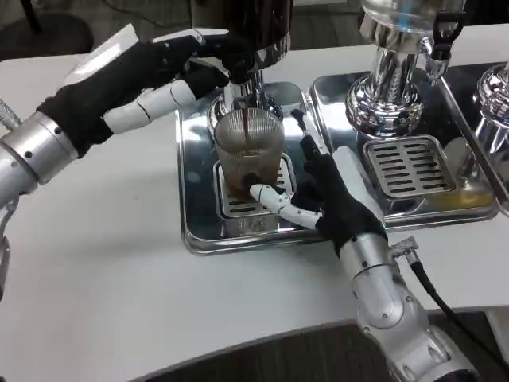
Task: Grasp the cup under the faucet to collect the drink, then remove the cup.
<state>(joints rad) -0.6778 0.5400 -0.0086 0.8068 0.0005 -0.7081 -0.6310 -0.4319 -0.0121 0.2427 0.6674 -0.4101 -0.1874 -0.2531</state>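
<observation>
A clear plastic cup (248, 151) stands on the grate of a steel drip tray (195, 175), directly under the faucet (241, 91). A dark stream runs from the spout into the cup, and brown liquid has pooled at its bottom. My right hand (330, 195) reaches openly for the cup from the right, with the thumb across its front base and the fingers reaching behind it. My left hand (151, 76) stretches in from the left, and its fingertips hold the black tap lever (231, 60) at the top of the faucet.
A second chrome dispenser (390, 95) with its own slotted tray (406, 163) stands just right of my right hand. A third dispenser (495, 99) sits at the right edge. The bare white table (103, 263) spreads to the left and front.
</observation>
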